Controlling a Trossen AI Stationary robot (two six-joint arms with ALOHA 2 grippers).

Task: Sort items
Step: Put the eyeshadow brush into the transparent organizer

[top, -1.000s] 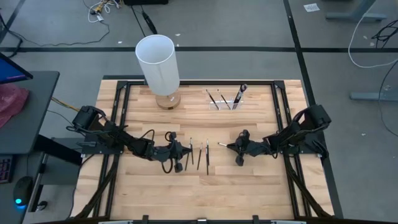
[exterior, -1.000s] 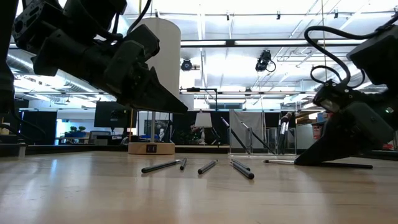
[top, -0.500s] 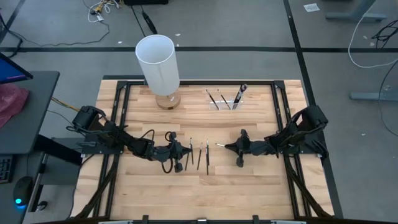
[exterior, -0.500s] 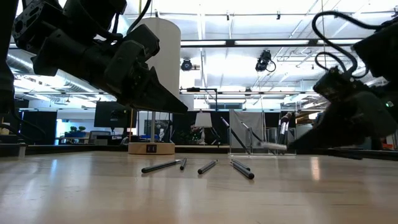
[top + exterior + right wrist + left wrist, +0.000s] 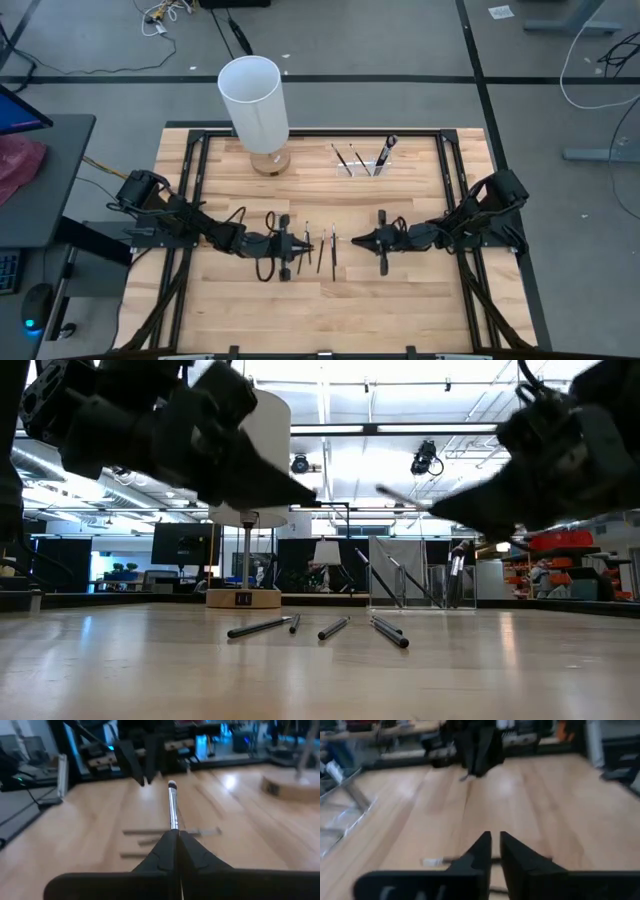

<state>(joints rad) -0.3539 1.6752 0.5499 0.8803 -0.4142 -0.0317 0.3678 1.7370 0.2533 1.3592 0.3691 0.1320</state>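
Observation:
Several thin dark items (image 5: 326,250) lie flat on the wooden table (image 5: 400,300) near its middle; the low view shows them (image 5: 334,627) in a loose row. My right gripper (image 5: 358,240) hovers just right of them, shut on one brush (image 5: 172,802) with a silver ferrule and a pale bristle tip. My left gripper (image 5: 305,243) hovers over the left of the row. Its fingers (image 5: 495,837) stand a narrow slit apart with nothing between them, and one stick (image 5: 436,861) lies on the table below. My right gripper pinches the brush's handle (image 5: 173,824) between its two shut fingers. The fingers come nearly level from the table's right side and lie along the brush. The brush sticks out ahead of the fingertips, bristle tip (image 5: 385,491) foremost and slightly raised, lifted clear of the table.
A tall white cylinder (image 5: 255,100) stands on a round wooden base at the far left. A small clear holder (image 5: 365,160) with a few brushes leaning in it stands at the far centre. Bare wood lies toward the near edge.
My right gripper has risen off the table and tipped from slanting down to nearly level, shifting toward the table's left. The brush, which lay on the wood, has come up with it and hangs clear. My left gripper has tipped up a little.

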